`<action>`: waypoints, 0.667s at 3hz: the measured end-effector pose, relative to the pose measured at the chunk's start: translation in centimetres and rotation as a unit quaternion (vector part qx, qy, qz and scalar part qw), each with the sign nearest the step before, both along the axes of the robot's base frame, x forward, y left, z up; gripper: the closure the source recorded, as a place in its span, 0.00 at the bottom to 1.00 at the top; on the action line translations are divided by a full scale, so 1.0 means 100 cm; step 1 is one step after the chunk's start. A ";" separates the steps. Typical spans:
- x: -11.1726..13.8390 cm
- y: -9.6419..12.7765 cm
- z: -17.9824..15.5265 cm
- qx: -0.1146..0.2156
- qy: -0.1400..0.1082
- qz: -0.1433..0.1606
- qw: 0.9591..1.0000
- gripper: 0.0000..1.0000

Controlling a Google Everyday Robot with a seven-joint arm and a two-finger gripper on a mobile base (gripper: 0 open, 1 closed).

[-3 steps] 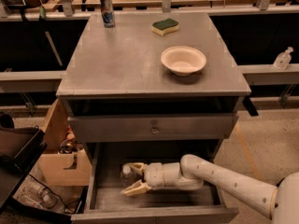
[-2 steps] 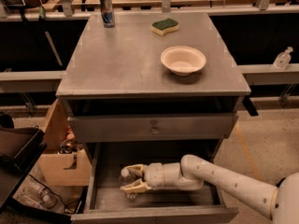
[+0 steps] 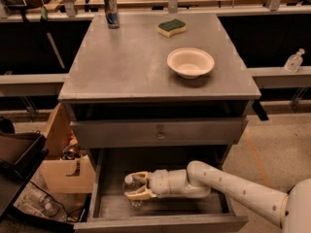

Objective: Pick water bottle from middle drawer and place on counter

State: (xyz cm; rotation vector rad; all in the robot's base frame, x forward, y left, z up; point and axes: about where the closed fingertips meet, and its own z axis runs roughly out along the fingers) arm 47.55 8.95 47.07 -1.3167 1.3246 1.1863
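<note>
The middle drawer (image 3: 160, 223) stands pulled open at the bottom of the grey cabinet. The water bottle (image 3: 129, 181), clear plastic, stands near the drawer's left side. My gripper (image 3: 129, 186) reaches in from the right on its white arm. Its two tan fingers (image 3: 138, 176) sit on either side of the bottle with a gap still between them. The counter (image 3: 131, 62) is the cabinet's grey top, above the drawers.
On the counter are a white bowl (image 3: 190, 62), a green-yellow sponge (image 3: 171, 27) and a dark drink can (image 3: 111, 9). The shallower knob drawer (image 3: 158, 132) overhangs the open drawer. A cardboard box (image 3: 63, 171) and a black bin (image 3: 17, 154) stand to the left. A pump bottle (image 3: 293, 61) sits on the right ledge.
My gripper has barely moved inside the drawer, and its open fingers now flank the bottle. Nothing on the counter has moved.
</note>
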 end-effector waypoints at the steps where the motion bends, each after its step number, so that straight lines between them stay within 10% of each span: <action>1: 0.000 0.000 0.000 0.000 0.000 0.000 1.000 1.00; 2: -0.007 0.002 0.011 0.004 0.010 -0.004 1.000 1.00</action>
